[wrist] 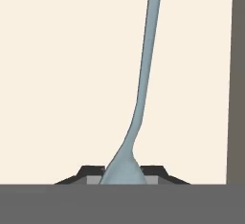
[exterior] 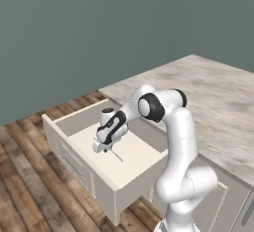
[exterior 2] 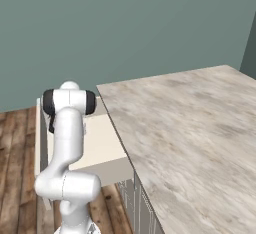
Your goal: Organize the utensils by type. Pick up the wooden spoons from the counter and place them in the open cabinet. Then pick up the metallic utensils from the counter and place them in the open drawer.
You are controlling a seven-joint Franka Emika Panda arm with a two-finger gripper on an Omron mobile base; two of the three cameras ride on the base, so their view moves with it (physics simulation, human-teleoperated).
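— Pincer [exterior: 105,149] first: how is it seen?

— It is seen closed on the grey metal spoon [wrist: 143,79]; in the hand view the wide end of the spoon is clamped between the two dark fingertips [wrist: 91,173], and the slim handle is seen running away over the cream floor.

— And where is the spoon placed?

— It is held low inside the open drawer [exterior: 59,137], its free end [exterior: 117,155] pointed down at the drawer floor; whether the floor is touched cannot be told.

— What is seen further off?

— The marbled tabletop [exterior: 218,102] is seen behind the drawer and to its right, and a grey-green wall [exterior: 74,28] beyond that.
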